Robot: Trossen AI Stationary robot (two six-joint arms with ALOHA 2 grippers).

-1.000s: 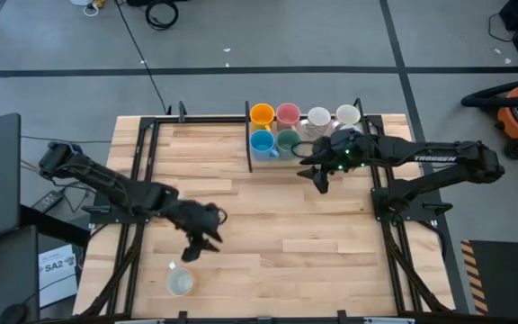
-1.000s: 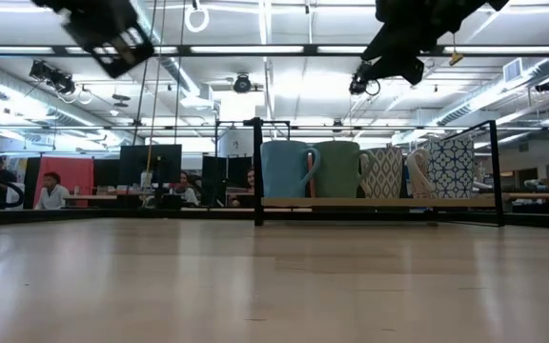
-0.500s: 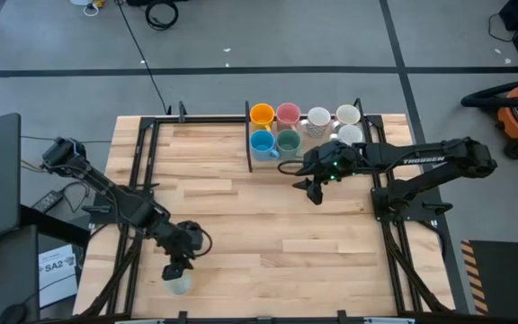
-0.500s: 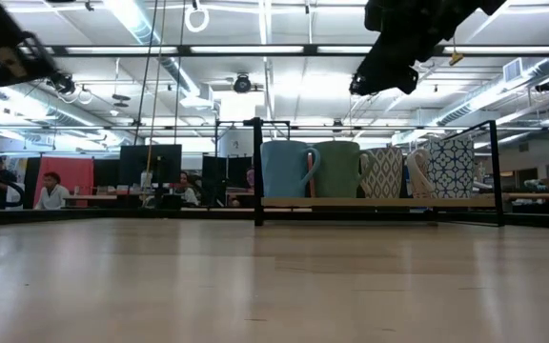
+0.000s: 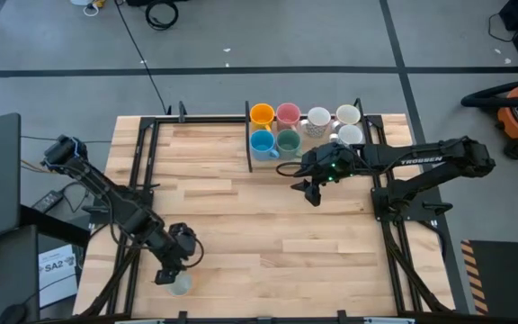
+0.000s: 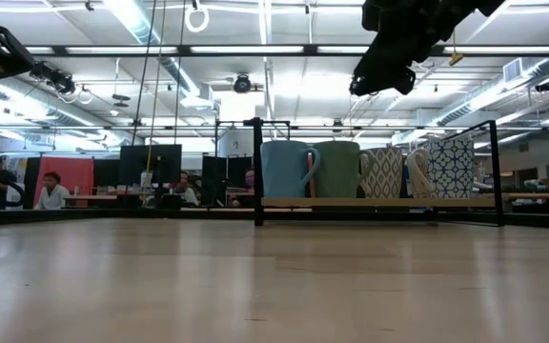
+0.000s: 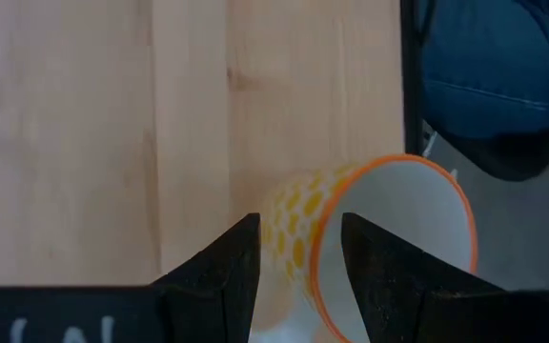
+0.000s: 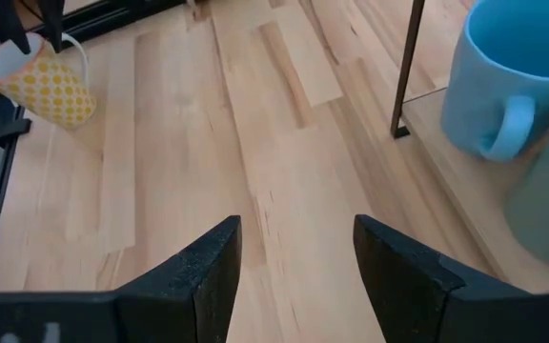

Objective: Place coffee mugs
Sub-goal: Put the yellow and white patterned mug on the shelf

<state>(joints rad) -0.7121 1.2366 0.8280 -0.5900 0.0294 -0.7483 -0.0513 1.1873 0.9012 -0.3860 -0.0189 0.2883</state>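
Wooden table (image 5: 268, 225) planks fill the high view, with grey floor around and an orange shop vacuum (image 5: 515, 112) at the right edge. At the table's far side, a black-framed rack (image 5: 248, 144) holds mugs: orange (image 5: 262, 114), pink (image 5: 287, 114) and two white ones (image 5: 318, 119) in the back row, light blue (image 5: 262, 142) and teal-green (image 5: 288, 141) in front. Another white mug (image 5: 350, 135) sits beside the right arm, whose link reads "TROSSEN". The right gripper (image 5: 309, 191) hangs over the table just in front of the rack, fingers spread, grasping nothing. At the near left corner, the left gripper (image 7: 298, 262) stands with its fingers parted astride the orange rim of a yellow-dotted mug (image 7: 370, 238), not clamped. A white sheet (image 5: 58, 267) left of the table reads "SA2".
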